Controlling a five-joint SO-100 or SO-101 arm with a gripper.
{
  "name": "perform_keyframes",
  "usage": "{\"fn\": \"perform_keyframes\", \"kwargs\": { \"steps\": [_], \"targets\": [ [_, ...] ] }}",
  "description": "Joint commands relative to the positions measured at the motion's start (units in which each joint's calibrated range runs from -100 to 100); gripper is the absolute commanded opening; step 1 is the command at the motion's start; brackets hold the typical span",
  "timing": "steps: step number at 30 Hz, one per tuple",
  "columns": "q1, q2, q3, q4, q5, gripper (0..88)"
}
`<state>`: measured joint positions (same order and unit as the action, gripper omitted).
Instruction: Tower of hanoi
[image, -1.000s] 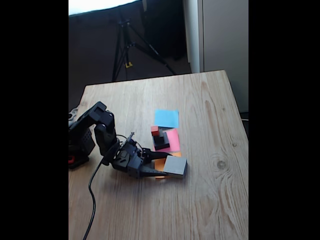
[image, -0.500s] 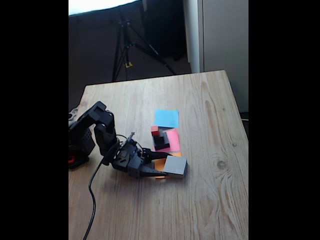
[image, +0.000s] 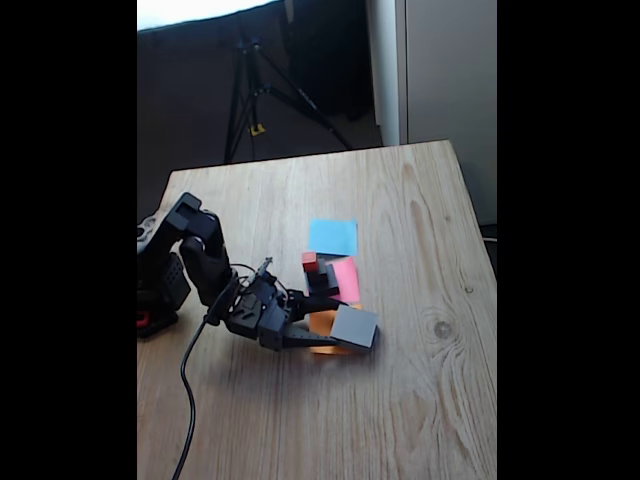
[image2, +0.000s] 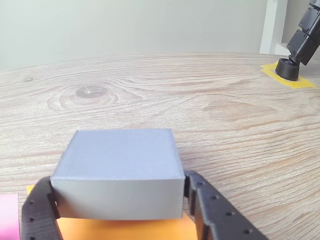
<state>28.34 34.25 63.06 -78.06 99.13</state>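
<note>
Fixed view: my claw (image: 335, 335), clamped on the largest grey block (image: 354, 326), had raised it slightly above the orange paper (image: 322, 323). Wrist view: fingers (image2: 202, 200) pressed both sides of the block (image2: 120, 172); transfer was probably beginning.

Pale wooden table (image: 400, 400) with three flat paper squares – and a tripod behind.
The blue paper square (image: 333, 237) lies farthest back, the pink paper square (image: 347, 278) next, the orange paper square (image: 322, 325) nearest; a black tripod (image: 262, 95) stands beyond the table's far edge.
</note>
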Motion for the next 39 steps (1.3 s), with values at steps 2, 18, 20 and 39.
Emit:
{"fn": "perform_keyframes", "kwargs": {
  "steps": [2,18,20,39],
  "targets": [
    [-1.14,-5.78,0.12,1.37,0.87,25.0],
    [-2.14,-10.55,1.49,4.61,0.87,22.0],
    [-2.39,-11.91,1.30,5.82,0.87,22.1],
    [-3.56,-41.89,-12.70,44.68,0.87,22.3]
  ]
}}
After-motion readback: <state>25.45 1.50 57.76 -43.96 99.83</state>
